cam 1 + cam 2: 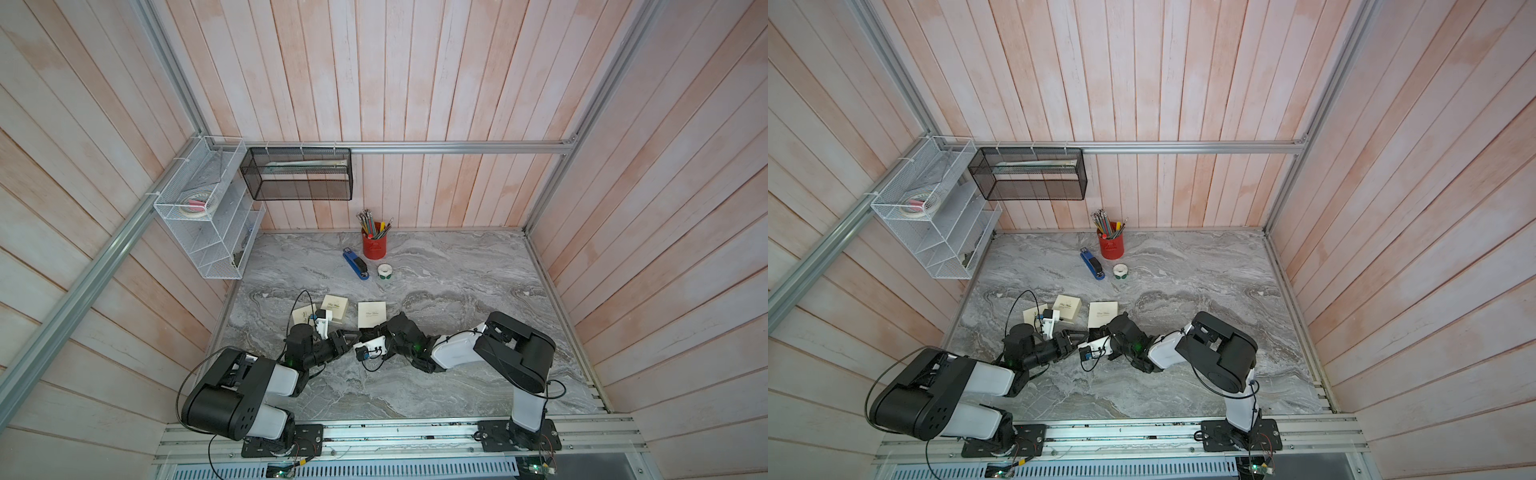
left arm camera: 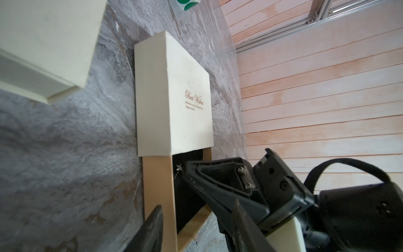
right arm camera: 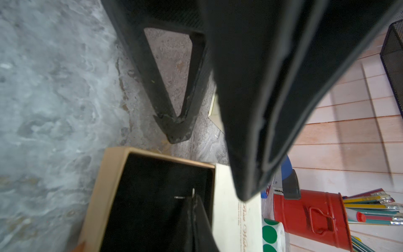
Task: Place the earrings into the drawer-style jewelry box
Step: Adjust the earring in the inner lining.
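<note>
The right gripper (image 2: 185, 172), clamped shut on a tiny silver earring (image 2: 179, 168), is holding it, unreleased, over the cream cardboard jewelry box's (image 2: 174, 98) pulled-out black-lined tan drawer (image 3: 113, 174), while the left gripper (image 1: 351, 338) is hovering half-open at the drawer front.

I see a cream jewelry box (image 2: 172, 72) with golden letters (image 2: 194, 100), its tan drawer (image 2: 158, 185) lined black, a grey marbled table (image 2: 65, 163)

Right tool (image 2: 186, 171) fills the open drawer (image 3: 113, 165), and left tool (image 1: 350, 337) hangs right at its rim, with hardly a gap between. A second box (image 1: 336, 308) crowds the left side. Rightward, the bench (image 1: 478, 286) lies free.
</note>
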Controlling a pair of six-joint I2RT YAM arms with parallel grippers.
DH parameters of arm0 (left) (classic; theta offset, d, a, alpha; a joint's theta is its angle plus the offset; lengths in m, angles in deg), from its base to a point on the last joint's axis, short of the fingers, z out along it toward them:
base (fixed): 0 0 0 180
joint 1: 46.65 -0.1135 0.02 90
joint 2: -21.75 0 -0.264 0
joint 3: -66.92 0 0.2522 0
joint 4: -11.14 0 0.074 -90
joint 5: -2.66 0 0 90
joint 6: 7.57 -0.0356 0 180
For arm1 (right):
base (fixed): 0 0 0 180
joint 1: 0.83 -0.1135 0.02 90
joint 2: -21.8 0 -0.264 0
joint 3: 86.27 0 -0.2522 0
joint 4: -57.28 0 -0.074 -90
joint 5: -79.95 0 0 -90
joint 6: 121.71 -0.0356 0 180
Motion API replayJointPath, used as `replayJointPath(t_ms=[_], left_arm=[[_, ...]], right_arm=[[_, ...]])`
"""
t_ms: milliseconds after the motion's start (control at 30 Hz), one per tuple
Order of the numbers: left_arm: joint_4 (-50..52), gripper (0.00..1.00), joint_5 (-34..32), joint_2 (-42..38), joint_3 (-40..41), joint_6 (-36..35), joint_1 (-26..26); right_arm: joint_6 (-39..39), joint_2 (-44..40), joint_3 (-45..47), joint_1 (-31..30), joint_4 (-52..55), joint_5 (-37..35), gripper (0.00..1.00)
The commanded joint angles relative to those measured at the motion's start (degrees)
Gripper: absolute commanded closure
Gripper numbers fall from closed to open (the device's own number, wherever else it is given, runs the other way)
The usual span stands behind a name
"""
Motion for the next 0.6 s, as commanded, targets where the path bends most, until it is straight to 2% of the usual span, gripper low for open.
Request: replayJointPath(t_ms=[0,400,567], left_arm=[[-1.25,0.48,1.21,0.92,-0.43,-0.45,-0.13],[-0.63,0.48,1.38,2.15,-1.6,-0.62,-0.16],[1.77,0.54,1.12,3.36,-3.1,-1.41,-0.13]], right_arm=[[0.19,1.21,-0.74,-0.52,2.46,0.6,1.0],[1.27,0.2,0.71,-0.78,3.32,0.21,1.0],[0.62,-0.15,1.47,-0.87,2.34,0.2,1.0]])
